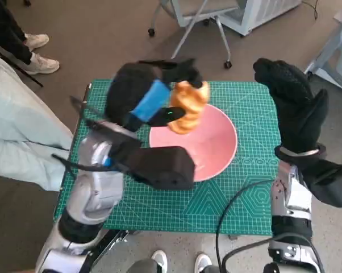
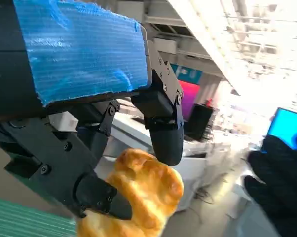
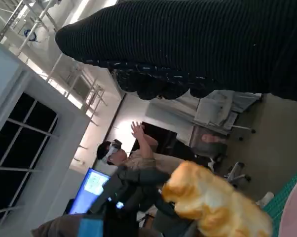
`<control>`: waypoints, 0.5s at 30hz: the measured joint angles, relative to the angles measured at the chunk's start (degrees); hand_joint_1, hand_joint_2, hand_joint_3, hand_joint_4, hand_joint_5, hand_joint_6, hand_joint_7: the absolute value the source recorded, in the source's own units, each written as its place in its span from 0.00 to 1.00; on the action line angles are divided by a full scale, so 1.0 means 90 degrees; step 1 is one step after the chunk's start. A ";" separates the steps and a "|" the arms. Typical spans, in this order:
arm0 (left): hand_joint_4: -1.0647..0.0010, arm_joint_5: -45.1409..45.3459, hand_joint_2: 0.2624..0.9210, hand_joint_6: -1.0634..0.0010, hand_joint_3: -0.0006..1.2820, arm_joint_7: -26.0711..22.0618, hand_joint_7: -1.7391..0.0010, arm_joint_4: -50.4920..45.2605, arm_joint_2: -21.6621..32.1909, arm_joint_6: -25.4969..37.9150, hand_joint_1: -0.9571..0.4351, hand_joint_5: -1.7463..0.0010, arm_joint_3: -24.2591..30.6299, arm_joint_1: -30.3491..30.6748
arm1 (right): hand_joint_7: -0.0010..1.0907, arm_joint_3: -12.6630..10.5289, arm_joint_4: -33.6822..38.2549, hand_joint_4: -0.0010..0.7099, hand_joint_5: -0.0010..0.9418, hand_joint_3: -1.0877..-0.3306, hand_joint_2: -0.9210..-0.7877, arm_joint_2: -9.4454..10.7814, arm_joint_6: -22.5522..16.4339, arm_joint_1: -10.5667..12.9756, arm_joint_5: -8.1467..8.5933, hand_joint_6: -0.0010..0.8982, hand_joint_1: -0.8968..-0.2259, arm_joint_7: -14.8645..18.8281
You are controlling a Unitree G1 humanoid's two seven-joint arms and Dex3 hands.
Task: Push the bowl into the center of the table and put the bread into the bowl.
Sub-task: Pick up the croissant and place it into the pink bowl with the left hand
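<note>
Bread held by left robot hand above pink bowl rim at 12 o'clock, bowl sat mid-bench, right robot hand spread wide, empty, over bench's 3 o'clock edge.

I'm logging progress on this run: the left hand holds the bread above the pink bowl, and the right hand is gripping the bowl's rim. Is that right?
Not quite. The right hand grips nothing: in the head view it is raised beside the pink bowl, off its rim, holding nothing. The rest stands: the left hand holds the bread above the bowl.
</note>
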 measured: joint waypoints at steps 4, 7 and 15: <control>0.26 -0.0012 0.81 0.29 0.17 0.0009 0.36 0.0366 -0.0167 -0.0055 0.58 0.26 -0.0139 -0.0065 | 0.34 -0.0042 -0.0001 0.26 0.00 0.49 0.00 -0.0001 -0.0010 0.0046 0.0009 0.17 0.36 -0.0013; 0.21 -0.0014 0.81 0.29 0.15 0.0058 0.45 0.0642 -0.0249 -0.0131 0.65 0.33 -0.0235 -0.0090 | 0.32 -0.0057 -0.0014 0.26 0.00 0.50 0.00 0.0001 -0.0011 0.0060 0.0009 0.18 0.36 -0.0036; 0.18 -0.0073 0.92 0.33 0.04 0.0258 0.45 0.1221 -0.0359 -0.0443 0.69 0.38 -0.0328 -0.0099 | 0.31 -0.0062 -0.0134 0.26 0.00 0.50 0.00 0.0004 0.0007 0.0106 0.0010 0.19 0.36 -0.0091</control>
